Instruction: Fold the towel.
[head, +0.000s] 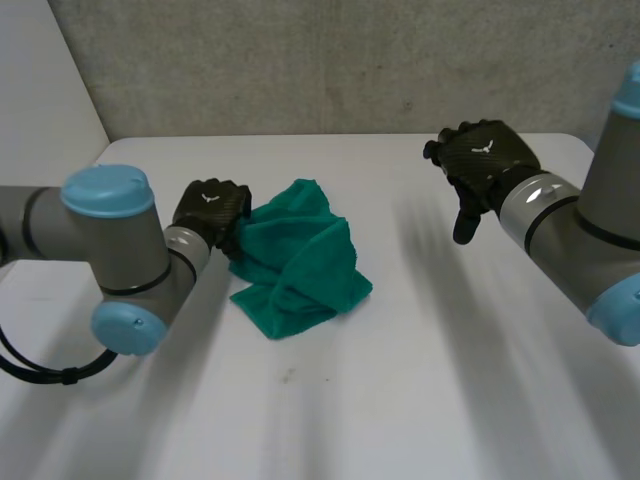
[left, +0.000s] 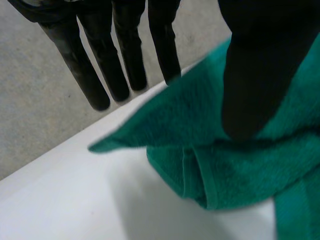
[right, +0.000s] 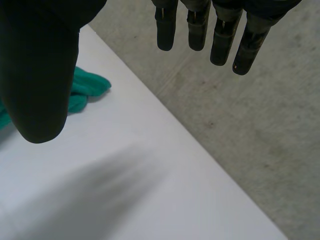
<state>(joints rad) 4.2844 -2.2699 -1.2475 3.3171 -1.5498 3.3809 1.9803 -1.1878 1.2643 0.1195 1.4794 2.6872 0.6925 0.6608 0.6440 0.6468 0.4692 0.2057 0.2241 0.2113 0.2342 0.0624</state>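
Observation:
A green towel (head: 300, 260) lies crumpled in a loose heap on the white table (head: 430, 390), left of the middle. My left hand (head: 210, 212) sits at the heap's left edge. In the left wrist view its fingers (left: 97, 75) are straight and spread away from the thumb (left: 260, 75), which hovers over the towel (left: 240, 170); nothing is pinched. My right hand (head: 482, 160) hangs well to the right of the towel, above the table. It is open, with fingers (right: 220, 35) and thumb (right: 40, 75) apart and nothing between them. Beyond that thumb, a bit of towel (right: 87, 87) peeks out.
A grey concrete wall (head: 330, 60) rises behind the table's far edge. Bare white tabletop stretches in front of and to the right of the towel. The left arm's elbow (head: 110, 260) hangs over the table's left side.

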